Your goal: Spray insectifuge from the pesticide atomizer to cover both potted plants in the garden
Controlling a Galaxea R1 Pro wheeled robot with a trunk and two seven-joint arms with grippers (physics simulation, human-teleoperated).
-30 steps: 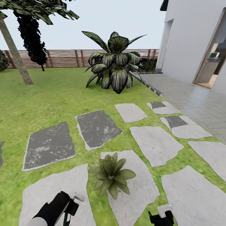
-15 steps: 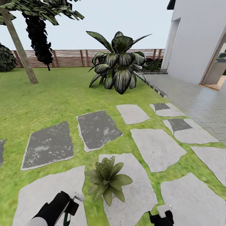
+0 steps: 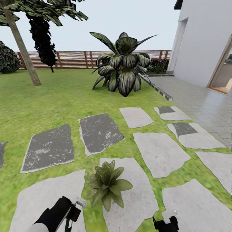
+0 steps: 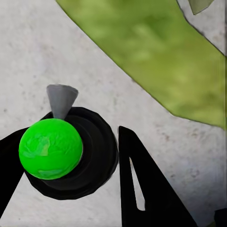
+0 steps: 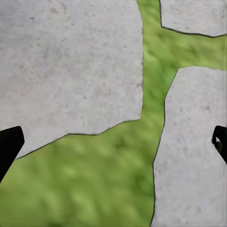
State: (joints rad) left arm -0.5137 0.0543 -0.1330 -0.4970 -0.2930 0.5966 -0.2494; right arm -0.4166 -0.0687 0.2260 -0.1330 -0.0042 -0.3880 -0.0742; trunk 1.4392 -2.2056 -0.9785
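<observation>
- Left hand (image 4: 90,156): pinching the atomizer (image 4: 66,151), one finger (image 4: 142,184) on each side of its body. The head view shows this hand (image 3: 71,211) low at the near edge, over a pale stone (image 3: 45,199).
- Atomizer: sits in the left hand, with a green top (image 4: 49,148) on a black round body and a grey cone nozzle (image 4: 60,98) pointing forward. Judged light, stiff and smooth, so apt to slip or twist. Best taken round the body below the top, as it is now, leaving the nozzle free.
- Plant (image 3: 106,185): a low rosette of pointed leaves on a stone, just ahead and to the right of the left hand, between the two hands. Its pot is hidden by the leaves. The leaves look soft and easy to crush, so spray from apart and avoid touching.
- Right hand (image 5: 113,142): spread and holding nothing, with a fingertip at either edge of its wrist view, above grass (image 5: 94,189) and stones. It lies (image 3: 166,222) right of the plant.
- Striped shrub (image 3: 124,69): far ahead by the fence (image 3: 71,59). It is not a target.
</observation>
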